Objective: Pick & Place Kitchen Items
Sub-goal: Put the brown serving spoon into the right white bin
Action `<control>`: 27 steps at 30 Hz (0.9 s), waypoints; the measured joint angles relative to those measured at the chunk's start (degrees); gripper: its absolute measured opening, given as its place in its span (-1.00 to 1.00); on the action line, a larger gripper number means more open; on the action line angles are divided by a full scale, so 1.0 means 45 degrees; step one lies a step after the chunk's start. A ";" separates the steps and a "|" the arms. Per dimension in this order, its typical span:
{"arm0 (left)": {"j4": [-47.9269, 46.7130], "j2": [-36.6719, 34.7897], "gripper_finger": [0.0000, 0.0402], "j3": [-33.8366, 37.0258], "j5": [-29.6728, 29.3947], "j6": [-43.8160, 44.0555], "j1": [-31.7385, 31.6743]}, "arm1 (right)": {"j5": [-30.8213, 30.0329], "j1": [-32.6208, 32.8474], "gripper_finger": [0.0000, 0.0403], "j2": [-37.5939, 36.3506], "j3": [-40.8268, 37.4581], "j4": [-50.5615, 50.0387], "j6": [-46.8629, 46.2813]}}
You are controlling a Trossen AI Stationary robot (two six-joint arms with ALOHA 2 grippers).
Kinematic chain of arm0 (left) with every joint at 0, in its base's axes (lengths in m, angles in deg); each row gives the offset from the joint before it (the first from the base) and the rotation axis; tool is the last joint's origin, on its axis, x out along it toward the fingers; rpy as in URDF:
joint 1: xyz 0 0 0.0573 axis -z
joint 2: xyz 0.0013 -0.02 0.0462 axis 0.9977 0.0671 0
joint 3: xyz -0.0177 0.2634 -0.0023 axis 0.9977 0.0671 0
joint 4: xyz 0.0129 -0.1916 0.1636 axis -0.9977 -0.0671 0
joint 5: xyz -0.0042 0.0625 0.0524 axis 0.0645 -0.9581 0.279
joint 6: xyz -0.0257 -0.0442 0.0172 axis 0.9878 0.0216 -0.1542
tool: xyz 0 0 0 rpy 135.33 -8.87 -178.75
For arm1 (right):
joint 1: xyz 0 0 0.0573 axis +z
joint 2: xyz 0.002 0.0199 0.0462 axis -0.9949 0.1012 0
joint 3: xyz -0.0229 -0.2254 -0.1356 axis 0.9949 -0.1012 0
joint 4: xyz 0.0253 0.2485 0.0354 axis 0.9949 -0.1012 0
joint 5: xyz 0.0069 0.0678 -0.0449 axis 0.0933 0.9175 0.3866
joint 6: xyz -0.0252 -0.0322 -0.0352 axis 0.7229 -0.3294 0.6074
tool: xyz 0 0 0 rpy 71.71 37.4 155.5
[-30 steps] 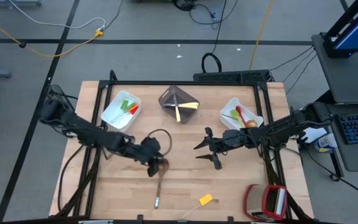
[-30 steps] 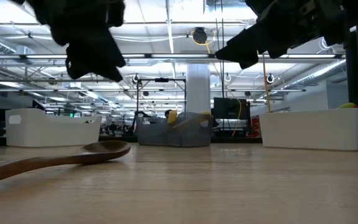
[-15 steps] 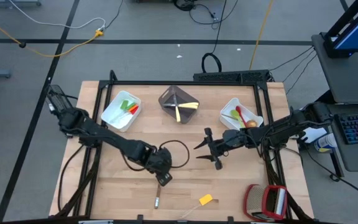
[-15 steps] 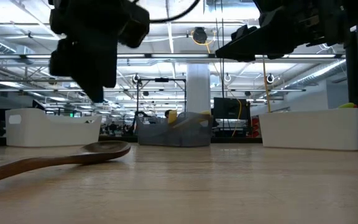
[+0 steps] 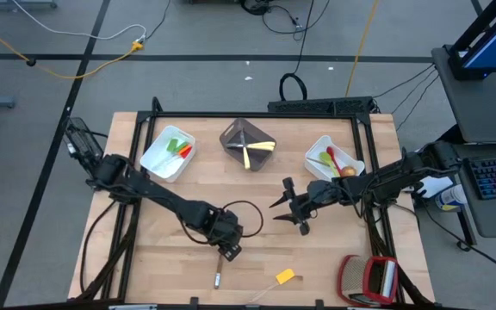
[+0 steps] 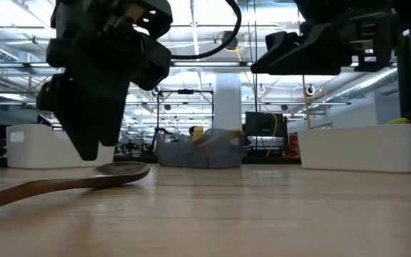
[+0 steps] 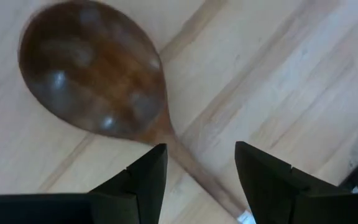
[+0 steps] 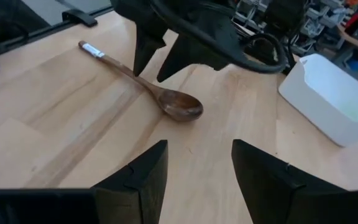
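The wooden spoon [image 7: 98, 81] has a dark, glossy, smooth bowl, lying on a pale matt wood-plank table [image 7: 272, 68] beside matt black plastic-looking fingers [image 7: 143, 177].

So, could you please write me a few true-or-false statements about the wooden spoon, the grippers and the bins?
1. The brown wooden spoon lies flat on the wooden table. True.
2. The left gripper is clamped on the spoon's handle. False: its fingers stand open on either side of the handle, above it.
3. The right gripper carries a red spatula. False: it is open and empty.
4. The small yellow piece lies on the table near the front edge. True.
5. The grey rectangular bin stands between the two white bins. True.
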 joint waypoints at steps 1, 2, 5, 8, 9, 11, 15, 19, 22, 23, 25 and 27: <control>-0.0013 0.0090 -0.03 -0.0003 -0.0002 0.0068 -0.0034 | 0.0000 0.0000 -0.15 0.0000 0.0000 0.0018 0.0146; -0.0092 0.0192 -0.03 -0.0002 0.0020 0.0136 -0.0046 | 0.0003 0.0000 -0.15 0.0000 0.0000 0.0020 0.0281; -0.0122 0.0520 -0.03 -0.0011 0.0439 0.0500 -0.0021 | 0.0003 0.0000 -0.15 0.0000 0.0000 0.0049 0.0512; -0.0054 0.0548 -0.03 -0.0032 0.0447 0.0631 0.0113 | 0.0005 0.0000 -0.15 0.0000 0.0000 0.0074 0.0535; -0.0086 0.0550 -0.03 -0.0031 0.0292 0.0649 0.0121 | 0.0000 0.0000 -0.15 0.0000 0.0000 0.0078 0.0533; -0.0438 0.0613 -0.03 0.0002 -0.0166 0.0747 0.0151 | 0.0005 0.0000 -0.15 0.0000 0.0000 0.0079 0.0535; -0.1614 0.0593 -0.03 0.0015 -0.0177 0.1101 0.0161 | 0.0002 0.0000 -0.15 0.0000 0.0000 0.0079 0.0536; -0.1829 0.0582 -0.03 0.0089 -0.0870 0.1105 0.0183 | 0.0005 0.0000 -0.15 0.0000 -0.0005 0.0079 0.0533; -0.1907 0.0582 -0.03 0.0089 -0.1180 0.0319 0.0046 | 0.0005 0.0000 -0.15 0.0000 -0.0005 0.0079 0.0535; -0.2045 0.0582 -0.03 0.0089 -0.1376 -0.0004 -0.0028 | 0.0005 0.0000 -0.15 0.0000 -0.0005 0.0079 0.0538; -0.2290 0.0582 -0.03 0.0090 -0.1858 -0.0600 -0.0305 | 0.0005 0.0000 -0.15 0.0000 -0.0005 0.0079 0.0535; -0.2441 0.0597 -0.03 0.0099 -0.2429 -0.1325 -0.0623 | 0.0005 0.0000 -0.15 0.0000 -0.0005 0.0074 0.0537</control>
